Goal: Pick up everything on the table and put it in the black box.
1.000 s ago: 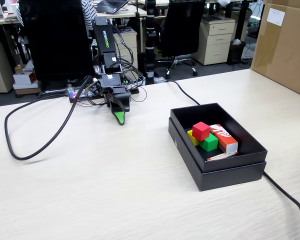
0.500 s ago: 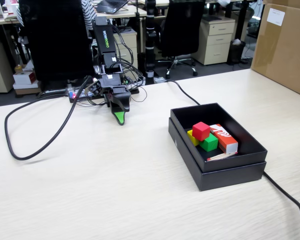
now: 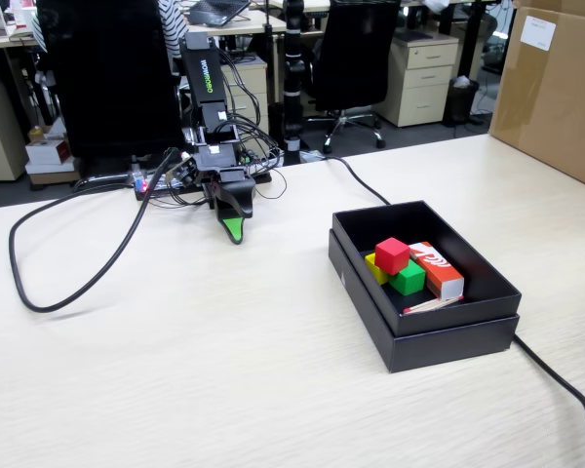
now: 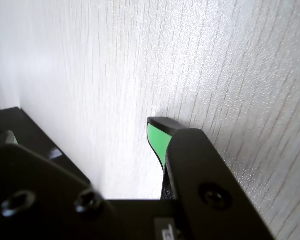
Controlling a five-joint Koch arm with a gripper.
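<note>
Counter (image 3: 224, 370): pale wood grain, no cubes left loose on it in the fixed view.

Brown carton (image 3: 556, 88), far right: white label, print too small to read.

Black box (image 3: 370, 255), right of centre, seated in its lid. All three cubes lie inside: red cube (image 3: 392, 255) perched on top of the yellow cube (image 3: 373, 267) and green cube (image 3: 408, 279). Red-and-white carton (image 3: 437, 269) touching them; white script on its red face, not legible.

Arm folded at its base, well apart from the box. Upper link carries vertical, largely green lettering, too small to read with confidence. Fingers (image 3: 234, 228) tip-down at the counter, drawn together with no visible gap, holding nothing; the wrist view (image 4: 162, 142) agrees.

Risks, judged: task looks complete. The stacked red cube could topple if the box is jolted. Black cable (image 3: 565, 390) by the box corner could snag and drag it.
</note>
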